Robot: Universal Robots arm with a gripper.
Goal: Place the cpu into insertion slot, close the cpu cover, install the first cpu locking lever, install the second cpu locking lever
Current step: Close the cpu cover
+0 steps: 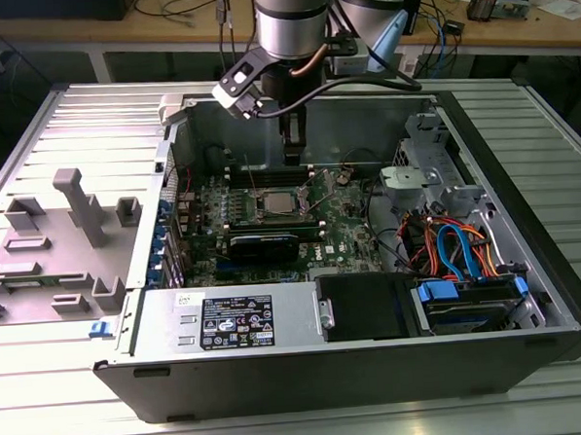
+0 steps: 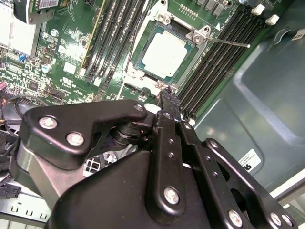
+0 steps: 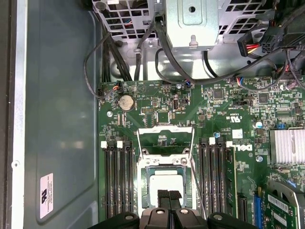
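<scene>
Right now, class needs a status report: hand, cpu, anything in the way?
Hand shut, empty, near cpu. Cpu seated in insertion slot, cpu cover raised. Lever wire juts out beside slot.

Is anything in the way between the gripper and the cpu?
Nothing visible. The cpu lies bare in the slot with the cover swung open, and the gripper hangs at the slot's edge.

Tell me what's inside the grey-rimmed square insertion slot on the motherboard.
The small square silver-topped cpu lies in the insertion slot. It covers the slot floor beneath, and in the first wrist view the black end effector hides part of its top.
</scene>
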